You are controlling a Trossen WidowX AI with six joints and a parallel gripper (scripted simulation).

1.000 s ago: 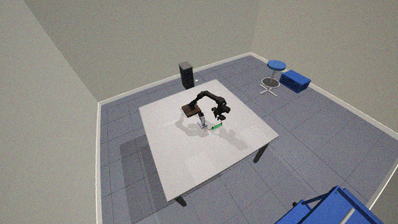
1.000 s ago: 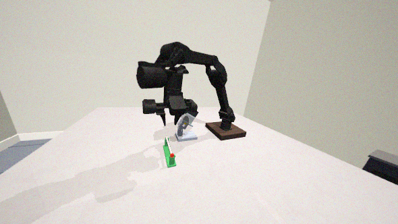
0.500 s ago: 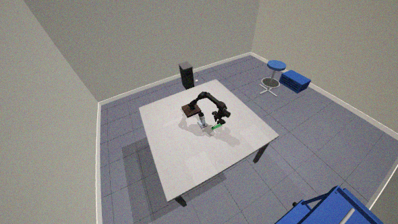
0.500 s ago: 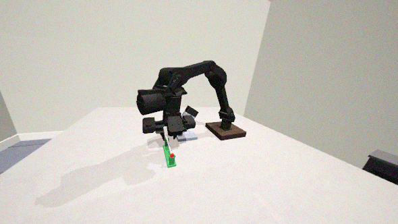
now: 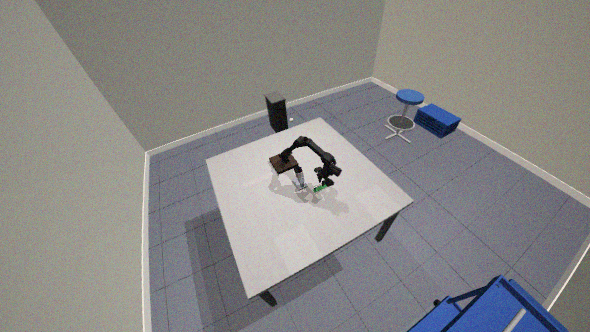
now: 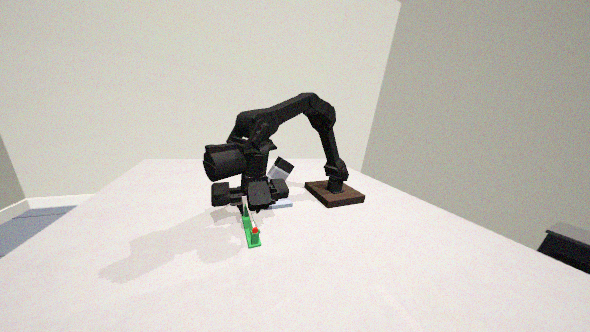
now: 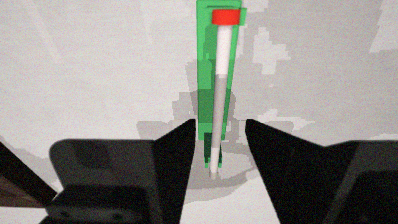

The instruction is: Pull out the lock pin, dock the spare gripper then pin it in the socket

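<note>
The lock pin, white with a red head, lies lengthwise along the green holder on the table. My gripper is low over the holder's end away from the red head, fingers part-way open. In the wrist view the pin's shaft runs through the gap between the fingertips, with space on both sides. The mount's pale blue base stands behind my gripper. Above it leans a tilted grey body with a black end. My gripper hides the socket, so its fit there cannot be told.
The arm's brown base plate is on the table, close to the mount. A dark cabinet, a blue stool and a blue crate stand on the floor away from the table.
</note>
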